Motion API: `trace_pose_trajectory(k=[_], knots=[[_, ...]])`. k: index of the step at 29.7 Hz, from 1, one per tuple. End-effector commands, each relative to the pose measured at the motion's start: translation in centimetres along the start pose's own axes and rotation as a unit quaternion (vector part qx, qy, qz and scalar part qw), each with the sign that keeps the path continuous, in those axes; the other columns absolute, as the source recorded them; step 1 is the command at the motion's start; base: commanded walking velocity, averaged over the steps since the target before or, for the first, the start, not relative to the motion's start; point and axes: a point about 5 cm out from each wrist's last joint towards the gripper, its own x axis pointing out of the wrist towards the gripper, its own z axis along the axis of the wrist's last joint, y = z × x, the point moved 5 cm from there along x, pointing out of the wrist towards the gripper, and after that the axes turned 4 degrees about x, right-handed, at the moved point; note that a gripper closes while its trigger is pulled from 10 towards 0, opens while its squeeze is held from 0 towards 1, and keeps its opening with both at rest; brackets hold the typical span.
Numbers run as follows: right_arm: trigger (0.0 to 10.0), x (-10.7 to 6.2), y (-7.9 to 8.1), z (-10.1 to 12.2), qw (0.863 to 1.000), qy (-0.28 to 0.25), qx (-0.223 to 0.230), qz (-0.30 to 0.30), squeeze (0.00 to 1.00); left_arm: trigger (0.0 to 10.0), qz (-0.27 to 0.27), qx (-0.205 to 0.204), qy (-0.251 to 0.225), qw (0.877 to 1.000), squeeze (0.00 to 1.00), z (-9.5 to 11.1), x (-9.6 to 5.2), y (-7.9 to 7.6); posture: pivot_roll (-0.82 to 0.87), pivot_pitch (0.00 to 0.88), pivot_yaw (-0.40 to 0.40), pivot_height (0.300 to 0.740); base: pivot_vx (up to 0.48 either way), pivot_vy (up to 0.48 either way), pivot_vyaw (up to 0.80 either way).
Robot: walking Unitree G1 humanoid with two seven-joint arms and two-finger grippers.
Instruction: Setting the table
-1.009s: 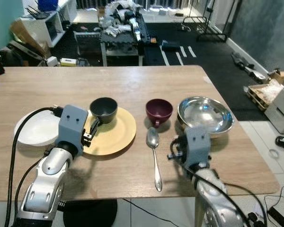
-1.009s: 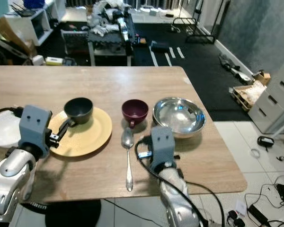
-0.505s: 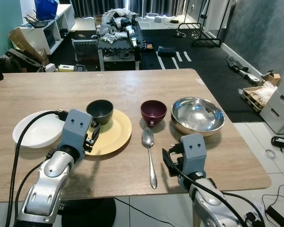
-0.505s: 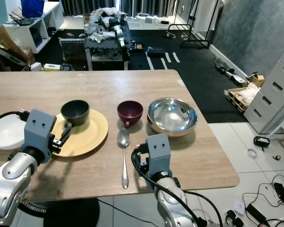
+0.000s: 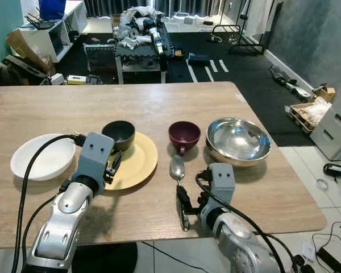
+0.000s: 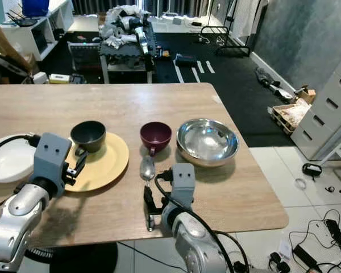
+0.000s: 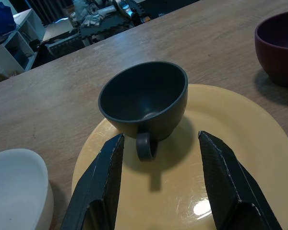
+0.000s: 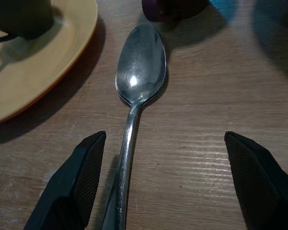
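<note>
A dark grey cup stands on the far left part of a yellow plate. My left gripper is open just in front of it, one finger on each side of the cup's handle, not touching. A metal spoon lies to the right of the plate, bowl end toward a maroon cup. My right gripper is open low over the spoon's handle, which runs close by one finger.
A shiny metal bowl sits right of the maroon cup. A white dish lies left of the yellow plate, with my left arm's black cable over it. The wooden table's front edge is close behind both arms.
My right gripper has swung left from in front of the metal bowl to over the spoon's handle. The left gripper keeps its place at the grey cup. The camera has shifted a little.
</note>
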Motion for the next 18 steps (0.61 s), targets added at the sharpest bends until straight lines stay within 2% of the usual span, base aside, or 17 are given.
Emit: trace_pose_trajectory(k=[1, 4, 6, 7, 9, 10, 12, 13, 17, 18], knots=[[10.0, 0.1, -0.1, -2.1, 0.999, 0.041, 0.007, -0.008, 0.0, 10.0, 0.006, 0.003, 0.014, 1.0, 0.0, -0.5, 0.1, 0.1, 0.01, 0.0, 0.052, 0.74, 0.0, 0.0, 0.0], [10.0, 0.2, 0.0, -2.1, 0.999, 0.043, 0.003, -0.008, 0.0, 10.0, 0.008, 0.002, 0.014, 1.0, 0.0, -0.5, 0.1, 0.1, 0.01, 0.0, 0.05, 0.74, 0.0, 0.0, 0.0], [10.0, 0.3, 0.0, -2.1, 0.997, 0.038, -0.067, -0.007, 0.0, 10.0, 0.009, 0.001, 0.015, 1.0, 0.0, -0.5, 0.1, 0.1, 0.01, 0.0, 0.048, 0.74, 0.0, 0.0, 0.0], [10.0, 0.3, 0.0, -2.1, 0.997, 0.038, -0.067, -0.007, 0.0, 10.0, 0.009, 0.001, 0.015, 1.0, 0.0, -0.5, 0.1, 0.1, 0.01, 0.0, 0.048, 0.74, 0.0, 0.0, 0.0], [10.0, 0.2, 0.1, -2.9, 0.989, 0.052, -0.136, -0.005, 0.0, 10.0, 0.01, -0.001, 0.015, 1.0, 0.0, -0.5, 0.1, 0.0, 0.01, 0.0, 0.046, 0.74, 0.0, 0.0, 0.0], [10.0, 0.2, 0.1, -2.9, 0.989, 0.052, -0.136, -0.005, 0.0, 10.0, 0.01, -0.001, 0.015, 1.0, 0.0, -0.5, 0.1, 0.0, 0.01, 0.0, 0.046, 0.74, 0.0, 0.0, 0.0], [10.0, 0.3, -0.6, -4.0, 0.983, 0.071, -0.169, -0.021, 0.0, 10.0, 0.011, -0.001, 0.015, 1.0, 0.0, -0.5, 0.1, 0.0, 0.01, 0.0, 0.045, 0.74, 0.0, 0.0, 0.0], [10.0, 0.5, -1.3, -4.8, 0.98, 0.085, -0.175, -0.037, 0.0, 10.0, 0.012, -0.002, 0.016, 1.0, 0.0, -0.5, 0.1, 0.0, 0.01, 0.0, 0.043, 0.74, 0.0, 0.0, 0.0], [10.0, 0.6, -2.2, -5.5, 0.982, 0.1, -0.147, -0.056, 0.0, 10.0, 0.014, -0.003, 0.016, 1.0, 0.0, -0.5, 0.1, 0.0, 0.01, 0.0, 0.043, 0.74, 0.0, 0.0, 0.0], [3.8, 0.6, -2.7, -5.9, 0.985, 0.108, -0.121, -0.066, 0.0, 10.0, 0.015, -0.003, 0.016, 1.0, 0.0, -0.5, 0.1, 0.0, 0.01, 0.0, 0.042, 0.74, 0.0, 0.0, 0.0]])
